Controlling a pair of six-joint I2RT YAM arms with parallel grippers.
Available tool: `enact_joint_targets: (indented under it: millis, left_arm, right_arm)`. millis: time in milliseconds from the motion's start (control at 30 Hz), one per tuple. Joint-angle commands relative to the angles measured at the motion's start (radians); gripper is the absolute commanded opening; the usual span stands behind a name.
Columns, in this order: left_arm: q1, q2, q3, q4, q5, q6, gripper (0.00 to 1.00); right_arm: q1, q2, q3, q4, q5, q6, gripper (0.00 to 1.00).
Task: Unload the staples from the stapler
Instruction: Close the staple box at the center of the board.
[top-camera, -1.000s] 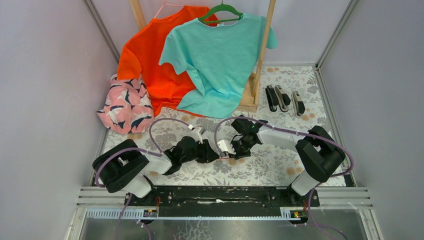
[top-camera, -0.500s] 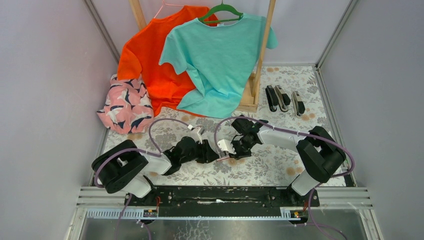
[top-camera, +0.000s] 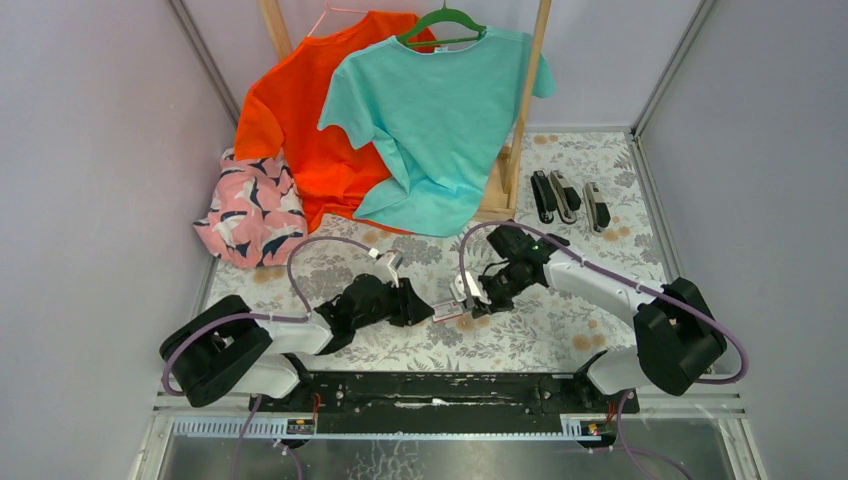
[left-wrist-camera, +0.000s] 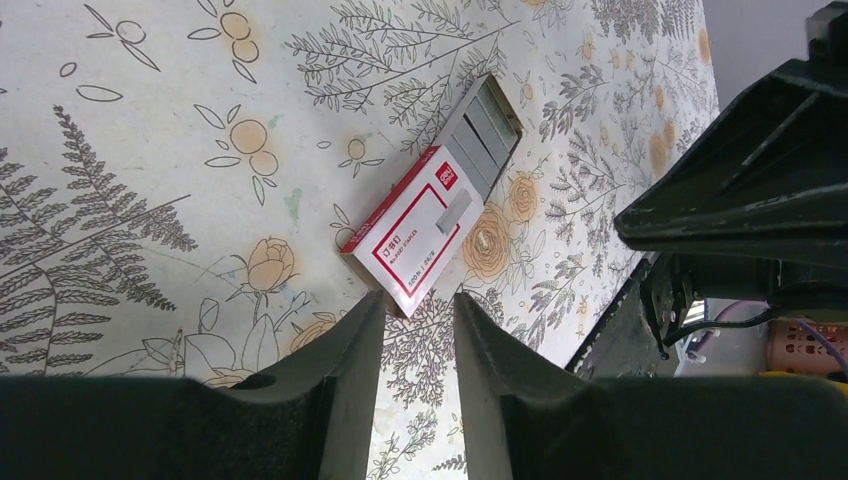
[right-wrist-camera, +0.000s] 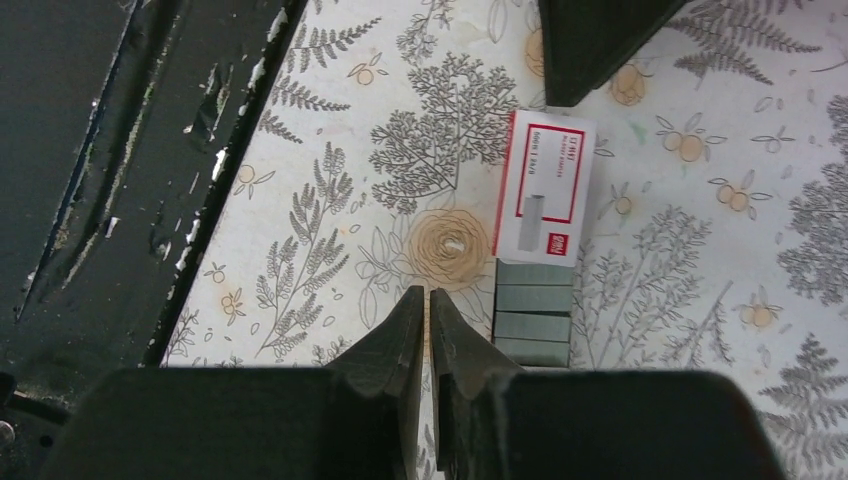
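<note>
Three staplers (top-camera: 567, 198) lie at the back right of the table, far from both arms. A white-and-red box (left-wrist-camera: 415, 232) lies flat on the floral cloth, its tray pulled out with several grey strips of staples (left-wrist-camera: 482, 135) in it. My left gripper (left-wrist-camera: 412, 305) is open, its tips at the box's near corner with nothing held. In the right wrist view the same box (right-wrist-camera: 543, 185) and staples (right-wrist-camera: 533, 310) lie just right of my right gripper (right-wrist-camera: 428, 300), which is shut and empty, low over the cloth.
An orange shirt (top-camera: 300, 130) and a teal shirt (top-camera: 435, 110) hang on a wooden rack at the back. A pink patterned cloth (top-camera: 250, 210) lies at the left. The black base rail (right-wrist-camera: 120, 150) runs along the table's near edge.
The right arm has swung its elbow to the right, and its gripper has risen. The left arm has moved its elbow to the left. The left jaws have narrowed a little.
</note>
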Motion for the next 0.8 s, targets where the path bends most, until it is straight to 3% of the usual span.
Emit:
enact_joint_targets:
  millis: [0,333,767]
  left_arm:
    - [0.003,-0.013,-0.017,0.012,0.004,0.03,0.38]
    - [0.006,-0.096,-0.068,0.017,-0.042,0.05,0.39]
    - [0.005,-0.074,-0.071,0.06,-0.024,0.042,0.39]
  right_arm:
    - [0.02,0.001,-0.049,0.043,-0.082,-0.036,0.12]
    - [0.152,0.151,-0.053,0.241,0.159,0.147,0.11]
    - [0.158,0.177,-0.056,0.396,0.326,0.32,0.12]
